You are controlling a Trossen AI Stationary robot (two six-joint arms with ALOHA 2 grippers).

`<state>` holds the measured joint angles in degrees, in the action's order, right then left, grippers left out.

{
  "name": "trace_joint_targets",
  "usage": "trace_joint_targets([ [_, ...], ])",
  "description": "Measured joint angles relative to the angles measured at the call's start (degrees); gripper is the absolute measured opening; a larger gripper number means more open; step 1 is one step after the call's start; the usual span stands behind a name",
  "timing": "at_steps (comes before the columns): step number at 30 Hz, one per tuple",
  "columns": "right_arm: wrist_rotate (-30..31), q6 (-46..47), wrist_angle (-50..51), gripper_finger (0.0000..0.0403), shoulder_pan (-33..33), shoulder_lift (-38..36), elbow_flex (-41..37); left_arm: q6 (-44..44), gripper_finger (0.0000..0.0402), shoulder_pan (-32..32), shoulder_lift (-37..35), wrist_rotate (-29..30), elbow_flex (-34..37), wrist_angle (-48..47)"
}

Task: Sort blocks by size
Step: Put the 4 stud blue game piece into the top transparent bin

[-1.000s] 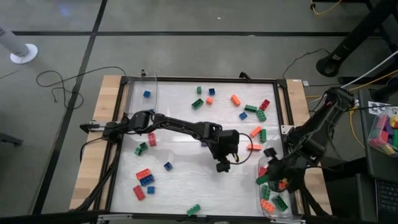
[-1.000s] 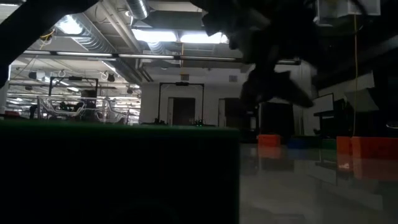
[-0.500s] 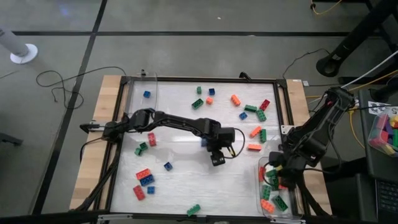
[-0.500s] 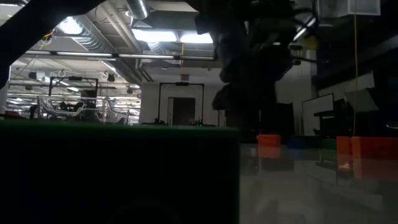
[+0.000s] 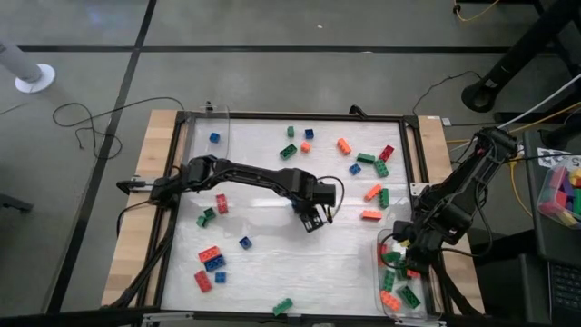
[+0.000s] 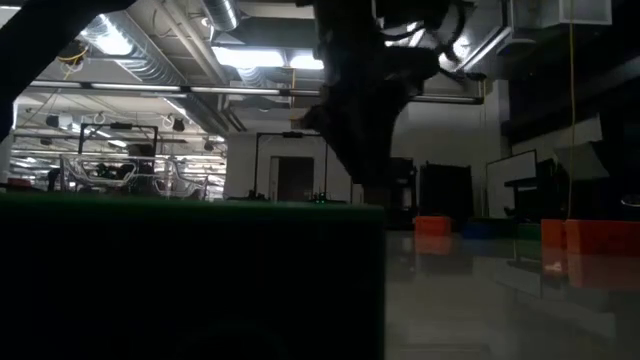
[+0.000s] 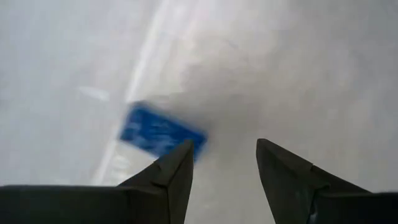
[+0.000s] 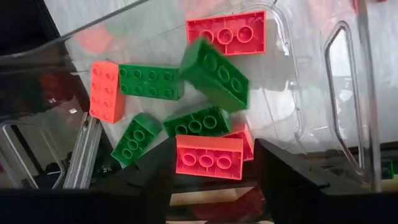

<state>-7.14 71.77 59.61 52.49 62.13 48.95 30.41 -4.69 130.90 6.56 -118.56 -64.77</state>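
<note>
Red, orange, green and blue blocks lie scattered on the white table (image 5: 272, 263): several at the far right (image 5: 366, 159), several at the near left (image 5: 210, 260). My left gripper (image 5: 311, 219) (image 7: 224, 163) stands open, pointing down over the table's middle. A long blue block (image 7: 160, 130) lies flat on the table just beside one fingertip. My right gripper (image 5: 400, 255) (image 8: 214, 167) hangs open over a clear bin (image 5: 392, 311) (image 8: 292, 93) at the near right corner. Several long green and orange-red blocks lie in that bin; one green block (image 8: 214, 73) sits tilted on the others.
A second clear bin (image 5: 221, 123) stands at the far left, with a small blue block (image 5: 214, 137) in it. A black frame (image 5: 290, 116) rims the table. A box of coloured blocks (image 5: 563, 193) sits off the right side. A dark green block (image 6: 190, 280) fills the low view's foreground.
My left gripper has gone toward the table's far edge and a little left, and has tipped to point more steeply down. My right gripper has stayed over the near-right bin, sunk slightly and rolled about its own axis.
</note>
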Motion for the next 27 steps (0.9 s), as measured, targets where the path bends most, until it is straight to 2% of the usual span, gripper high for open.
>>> trace_joint_targets([
  [3,1.3,0.0,-0.4,0.0213,0.0,0.0,0.0,3.6,0.0161,-0.8,-0.3,4.0,0.0,-4.2],
  [12,7.5,-1.7,-1.8,0.0213,0.0,0.0,0.0,7.2,0.0161,-7.8,-0.3,5.5,0.0,-25.3],
  [20,9.3,-5.6,-1.8,0.0213,0.0,0.0,0.0,9.2,0.0161,-17.5,-0.6,4.3,0.0,-25.3],
  [27,9.3,-6.1,-2.8,0.0213,0.0,0.0,0.0,12.9,0.0161,-22.7,-0.6,4.3,0.0,-22.6],
])
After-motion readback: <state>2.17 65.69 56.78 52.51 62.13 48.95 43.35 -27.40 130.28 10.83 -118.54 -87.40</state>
